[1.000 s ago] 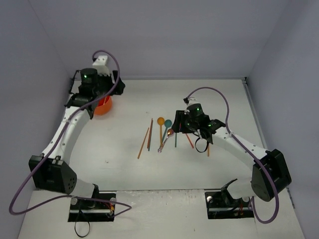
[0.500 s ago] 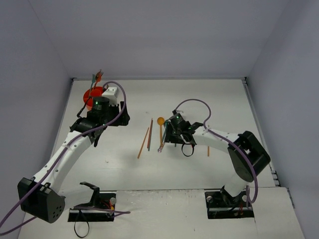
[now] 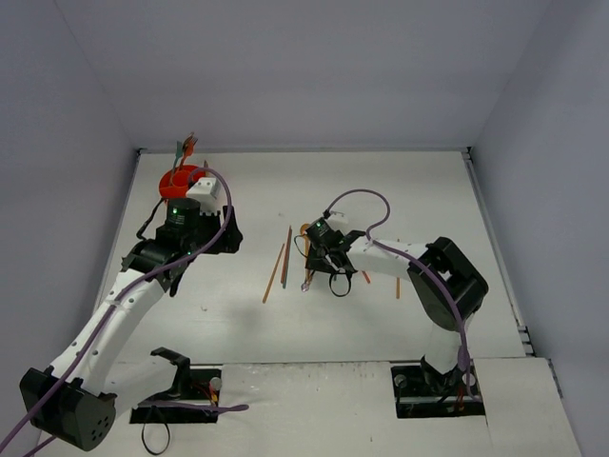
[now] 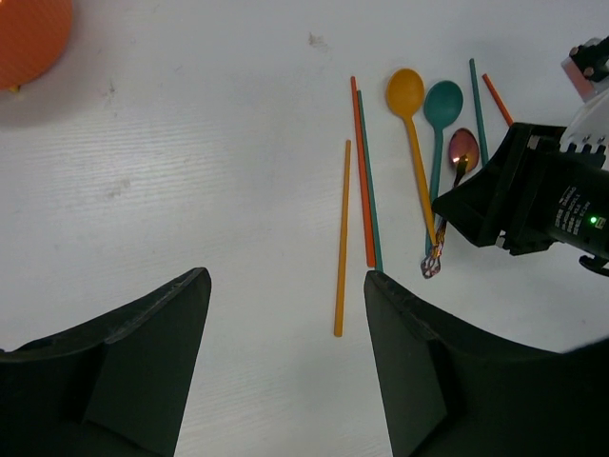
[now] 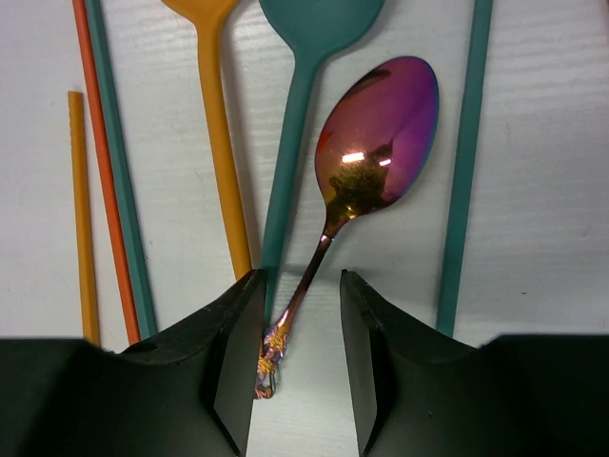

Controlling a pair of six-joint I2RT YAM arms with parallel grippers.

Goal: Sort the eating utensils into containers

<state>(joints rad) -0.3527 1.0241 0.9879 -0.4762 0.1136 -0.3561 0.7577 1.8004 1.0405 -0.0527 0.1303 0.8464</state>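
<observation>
Metal spoon [image 5: 376, 143]: probably handling stiff, slick, light; lying just beside teal spoon [image 5: 319, 19]
Right claw [image 5: 299, 324]: sitting narrow astride its handle, gaps showing
Left claw [image 4: 285, 305]: hanging wide, empty
Grip: handle end's looking best

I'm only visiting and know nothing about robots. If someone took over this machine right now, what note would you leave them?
Left gripper: open, empty, above the table.
Right gripper: open, jaws astride the rainbow spoon handle, not clamped yet.
Done: forks stand in the orange cup.
Left: rainbow spoon, orange spoon, teal spoon and chopsticks lie on the table.
</observation>
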